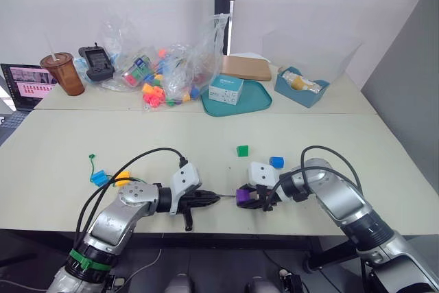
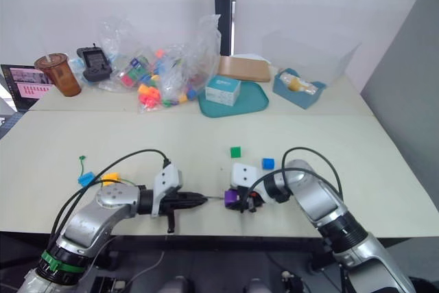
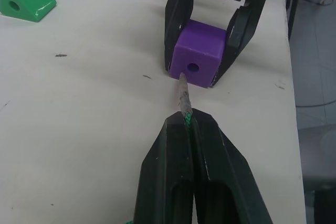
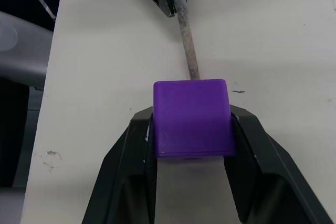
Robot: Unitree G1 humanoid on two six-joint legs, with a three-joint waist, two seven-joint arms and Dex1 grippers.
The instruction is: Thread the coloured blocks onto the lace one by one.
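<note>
Left gripper (image 3: pixel 188 121) low over the table, fingers pinched together, right gripper (image 4: pixel 191 129) facing it, fingers (image 4: pixel 134 145) clamped either side, both forearms angled inward

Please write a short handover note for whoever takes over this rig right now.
Left claw: shut on the stiff grey tip of the thin green lace.
Right claw: shut on the purple plastic cube, held at the table's near edge.
The tip points at the purple cube's hole, close to it, not yet through.
Done: the light blue cube and the orange-yellow cube lie by the lace's far end; whether they are threaded cannot be told.
Left: the purple cube, then the green block and the dark blue cube, both loose on the table.
</note>
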